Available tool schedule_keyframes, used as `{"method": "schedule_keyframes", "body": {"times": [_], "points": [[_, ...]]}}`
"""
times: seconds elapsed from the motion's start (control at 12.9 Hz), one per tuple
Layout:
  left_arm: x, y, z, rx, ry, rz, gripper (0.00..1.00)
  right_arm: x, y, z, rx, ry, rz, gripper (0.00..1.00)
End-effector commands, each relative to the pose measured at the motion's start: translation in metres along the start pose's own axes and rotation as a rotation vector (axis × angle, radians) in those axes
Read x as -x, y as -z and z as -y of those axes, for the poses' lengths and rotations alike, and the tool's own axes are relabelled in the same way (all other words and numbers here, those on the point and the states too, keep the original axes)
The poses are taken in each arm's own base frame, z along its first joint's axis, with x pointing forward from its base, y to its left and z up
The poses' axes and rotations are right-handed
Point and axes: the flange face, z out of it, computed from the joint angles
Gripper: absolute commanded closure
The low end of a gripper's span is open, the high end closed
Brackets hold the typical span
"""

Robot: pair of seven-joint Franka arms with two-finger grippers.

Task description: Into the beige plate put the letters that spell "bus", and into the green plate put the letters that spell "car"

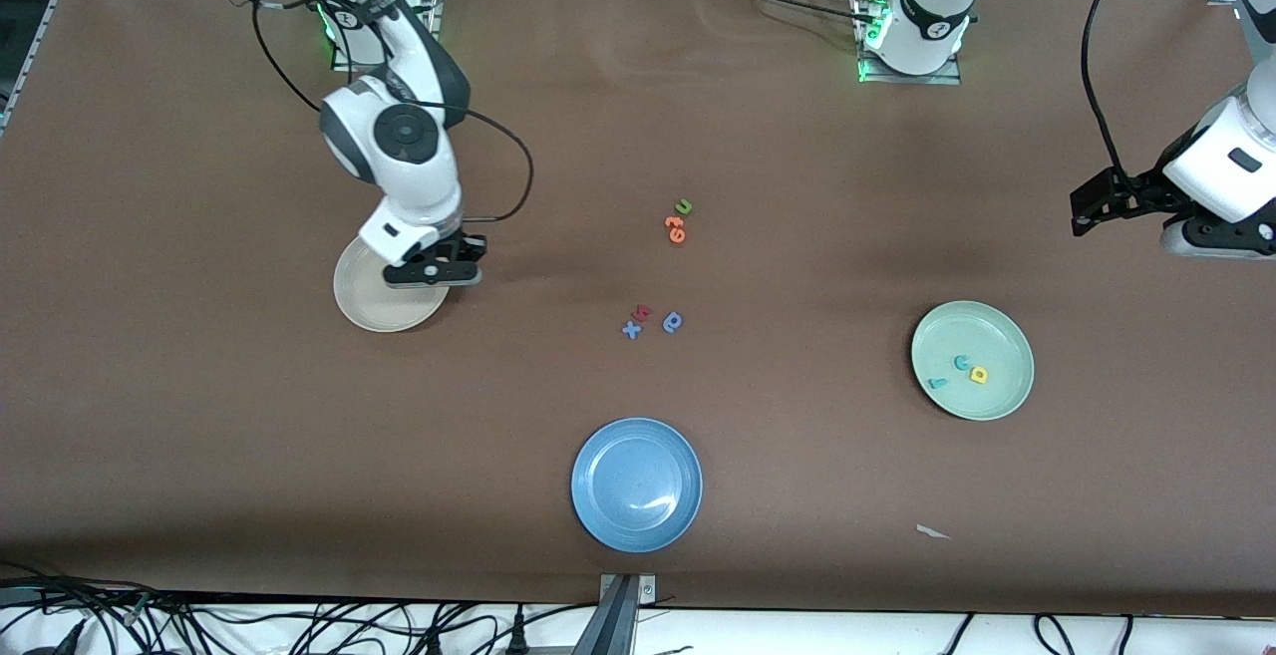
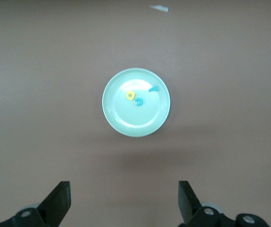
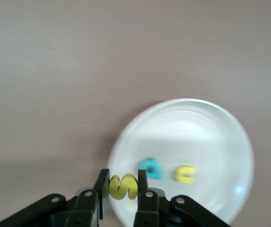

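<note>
Over the round cream-beige plate (image 1: 384,298), the right gripper (image 3: 124,188) pinches the yellow foam s (image 3: 122,186) between closed fingers; teal b (image 3: 151,168) and yellow u (image 3: 185,174) lie inside. Next comes release. The left gripper (image 2: 124,202) waits, fingers open, above the mint-green plate (image 2: 126,124).

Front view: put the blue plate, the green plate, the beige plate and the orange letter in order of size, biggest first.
1. Blue plate, though it lies nearest the camera.
2. Green plate.
3. Beige plate: partly hidden under the right tool, so its rank against the green one is unsure.
4. Orange letter, by far the smallest.
</note>
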Motion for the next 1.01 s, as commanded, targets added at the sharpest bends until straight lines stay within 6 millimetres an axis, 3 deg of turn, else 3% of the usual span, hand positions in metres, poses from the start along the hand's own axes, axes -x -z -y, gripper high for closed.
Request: {"method": "schedule_keyframes", "body": {"times": [0.0, 0.15, 0.39, 0.54, 0.7, 0.77, 0.85, 0.93], "points": [[0.018, 0.015, -0.007, 0.012, 0.006, 0.009, 0.0, 0.02, -0.003, -0.031, 0.026, 0.048, 0.025, 0.7], [0.021, 0.022, -0.007, 0.015, 0.004, 0.018, 0.0, 0.022, -0.006, -0.034, 0.026, 0.044, 0.032, 0.63], [0.017, 0.02, -0.003, 0.04, 0.013, 0.025, 0.0, 0.022, -0.007, -0.037, 0.026, 0.037, 0.035, 0.37], [0.018, 0.019, -0.001, 0.041, 0.014, 0.035, 0.0, 0.021, -0.006, -0.037, 0.025, 0.037, 0.033, 0.32], [0.018, 0.019, -0.003, 0.042, 0.01, 0.035, 0.0, 0.016, 0.005, -0.04, 0.02, 0.014, 0.024, 0.2], [0.018, 0.019, -0.004, 0.042, 0.007, 0.036, 0.0, 0.009, 0.016, -0.042, -0.004, -0.034, 0.038, 0.07], [0.018, 0.02, -0.005, 0.042, 0.005, 0.033, 0.0, -0.001, 0.032, -0.045, -0.006, -0.067, 0.059, 0.0], [0.017, 0.021, -0.006, 0.042, 0.001, 0.031, 0.0, -0.014, 0.057, -0.046, 0.017, -0.073, 0.079, 0.0]]}}
